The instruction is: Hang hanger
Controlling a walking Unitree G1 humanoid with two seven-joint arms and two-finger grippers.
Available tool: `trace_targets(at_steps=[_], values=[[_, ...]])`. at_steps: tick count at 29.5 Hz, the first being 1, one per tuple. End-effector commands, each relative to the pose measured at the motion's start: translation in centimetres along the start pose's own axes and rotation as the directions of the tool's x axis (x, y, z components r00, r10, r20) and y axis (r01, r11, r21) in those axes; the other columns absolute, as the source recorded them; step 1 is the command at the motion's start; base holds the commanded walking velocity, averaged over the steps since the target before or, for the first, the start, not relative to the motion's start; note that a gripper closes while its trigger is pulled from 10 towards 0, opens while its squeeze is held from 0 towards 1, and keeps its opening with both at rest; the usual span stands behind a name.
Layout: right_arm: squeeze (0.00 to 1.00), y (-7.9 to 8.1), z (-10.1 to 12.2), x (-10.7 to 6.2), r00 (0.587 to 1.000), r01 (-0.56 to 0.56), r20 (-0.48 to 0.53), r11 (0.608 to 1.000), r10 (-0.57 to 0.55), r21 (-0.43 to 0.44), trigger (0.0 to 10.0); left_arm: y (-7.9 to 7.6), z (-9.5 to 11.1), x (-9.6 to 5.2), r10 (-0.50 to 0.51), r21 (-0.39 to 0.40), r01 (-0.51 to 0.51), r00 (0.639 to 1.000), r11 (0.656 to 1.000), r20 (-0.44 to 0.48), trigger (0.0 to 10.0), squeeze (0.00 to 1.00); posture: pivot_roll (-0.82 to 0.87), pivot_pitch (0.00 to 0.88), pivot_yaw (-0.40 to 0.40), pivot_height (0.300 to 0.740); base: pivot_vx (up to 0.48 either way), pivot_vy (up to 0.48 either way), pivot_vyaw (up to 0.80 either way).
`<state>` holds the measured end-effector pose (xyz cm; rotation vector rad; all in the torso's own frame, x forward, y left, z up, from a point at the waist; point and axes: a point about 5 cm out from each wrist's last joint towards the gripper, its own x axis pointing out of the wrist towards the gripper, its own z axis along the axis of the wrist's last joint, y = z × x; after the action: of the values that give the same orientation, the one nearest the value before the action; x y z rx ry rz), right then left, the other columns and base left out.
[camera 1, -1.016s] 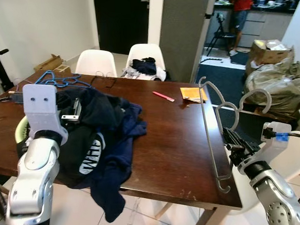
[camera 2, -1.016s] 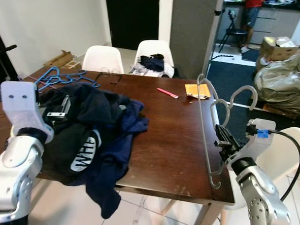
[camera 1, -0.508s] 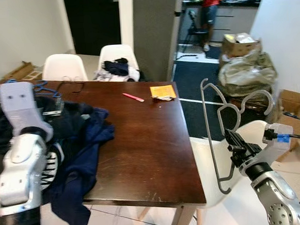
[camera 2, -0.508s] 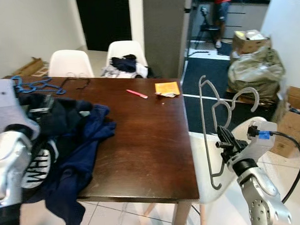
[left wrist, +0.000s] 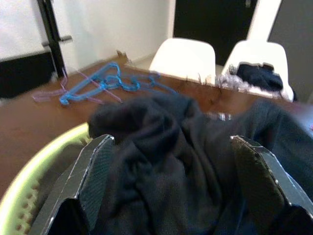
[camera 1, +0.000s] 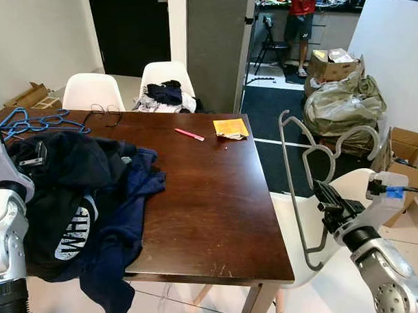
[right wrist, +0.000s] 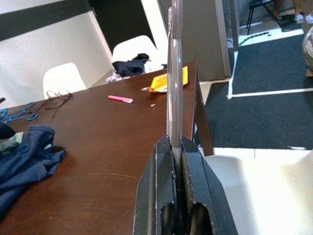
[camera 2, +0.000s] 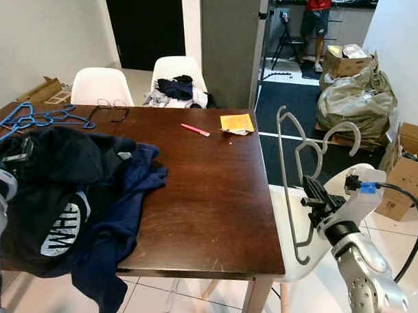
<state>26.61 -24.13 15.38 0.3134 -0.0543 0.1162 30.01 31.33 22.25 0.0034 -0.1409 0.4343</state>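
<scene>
My right gripper (camera 1: 332,208) is shut on the lower bar of a grey hanger (camera 1: 292,169) and holds it upright off the table's right end, above a white chair (camera 1: 294,229). In the right wrist view the fingers (right wrist: 159,181) pinch the grey hanger (right wrist: 173,88) edge-on. My left gripper (left wrist: 171,161) is open, its fingers wide apart over a heap of dark clothes (left wrist: 171,142) inside a yellow-green basket (left wrist: 29,181). That left arm (camera 1: 3,212) stands at the table's near left corner. Blue hangers (camera 1: 29,121) lie at the table's far left.
On the brown table (camera 1: 210,191) lie a black and navy clothes pile (camera 1: 87,202), glasses (camera 1: 104,112), a pink pen (camera 1: 188,134) and yellow paper (camera 1: 231,127). Two white chairs (camera 1: 90,92) stand behind it. Bags and cartons (camera 1: 341,100) sit at the right. A person (camera 1: 301,16) stands far back.
The camera has swung right, so the table's right end and the white chair now sit further left in view. My left arm has sunk from in front of the clothes to the left edge. The right gripper still holds the hanger.
</scene>
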Motion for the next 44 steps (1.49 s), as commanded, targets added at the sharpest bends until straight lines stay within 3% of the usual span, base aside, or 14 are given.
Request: trace_targets(at_steps=[1, 6, 15, 17, 27, 33, 41, 42, 43, 44], values=[[0.0, -0.3, 0.2, -0.2, 1.0, 0.005, -0.005, 1.0, -0.005, -0.003, 10.0, -0.4, 0.2, 0.5, -0.018, 0.0, 0.018, 1.0, 1.0, 0.005, 10.0, 0.0, -0.03, 0.019, -0.063, 0.74, 0.0, 0.0, 0.0], [0.0, -0.6, 0.3, -0.5, 1.0, 0.012, -0.012, 1.0, -0.012, -0.019, 10.0, -1.3, 0.2, 1.5, -0.05, -0.009, 0.05, 0.999, 0.999, 0.002, 10.0, 0.0, -0.04, 0.023, -0.063, 0.74, 0.0, 0.0, 0.0], [0.0, -0.8, 0.4, -0.8, 1.0, 0.022, -0.017, 0.999, -0.023, -0.032, 10.0, -2.9, 0.3, 1.7, -0.123, -0.009, 0.123, 0.992, 0.992, 0.006, 10.0, 0.0, -0.04, 0.026, -0.062, 0.74, 0.0, 0.0, 0.0], [0.0, -0.8, 0.3, -0.7, 1.0, 0.022, -0.021, 0.999, -0.023, -0.032, 10.0, -3.7, 0.5, 1.3, -0.161, 0.04, 0.16, 0.986, 0.986, 0.035, 10.0, 0.0, -0.04, 0.028, -0.062, 0.74, 0.0, 0.0, 0.0], [0.0, -0.7, 0.2, -0.5, 0.999, 0.02, -0.024, 1.0, -0.021, -0.021, 10.0, -4.0, 0.0, 0.3, -0.184, 0.06, 0.182, 0.983, 0.982, 0.03, 10.0, 0.0, -0.03, 0.028, -0.058, 0.74, 0.0, 0.0, 0.0], [0.0, -0.6, 0.2, -0.4, 1.0, 0.019, -0.02, 1.0, -0.019, -0.011, 10.0, -3.9, -2.3, -0.7, -0.182, 0.092, 0.187, 0.982, 0.978, -0.056, 10.0, 0.0, -0.02, 0.025, -0.052, 0.74, 0.0, 0.0, 0.0], [0.0, -0.5, 0.2, -0.4, 1.0, 0.018, -0.017, 1.0, -0.019, -0.008, 10.0, -4.0, -2.8, -0.9, -0.184, 0.105, 0.192, 0.979, 0.976, -0.081, 10.0, 0.0, -0.02, 0.021, -0.05, 0.74, 0.0, 0.0, 0.0], [0.0, -0.5, 0.2, -0.4, 1.0, 0.019, -0.015, 1.0, -0.019, -0.007, 10.0, -3.9, -2.7, -0.9, -0.183, 0.112, 0.191, 0.98, 0.975, -0.076, 4.2, 0.0, -0.02, 0.021, -0.05, 0.74, 0.0, 0.0, 0.0], [0.0, -0.4, 0.2, -0.4, 1.0, 0.019, -0.014, 1.0, -0.019, -0.008, 10.0, -3.9, -2.5, -0.9, -0.184, 0.11, 0.19, 0.981, 0.976, -0.064, 0.0, 0.0, -0.02, 0.021, -0.05, 0.74, 0.0, 0.0, 0.0], [0.0, -0.4, 0.2, -0.4, 1.0, 0.019, -0.014, 1.0, -0.019, -0.008, 10.0, -3.9, -2.5, -0.9, -0.184, 0.11, 0.19, 0.981, 0.976, -0.064, 0.0, 0.0, -0.02, 0.021, -0.05, 0.74, 0.0, 0.0, 0.0]])
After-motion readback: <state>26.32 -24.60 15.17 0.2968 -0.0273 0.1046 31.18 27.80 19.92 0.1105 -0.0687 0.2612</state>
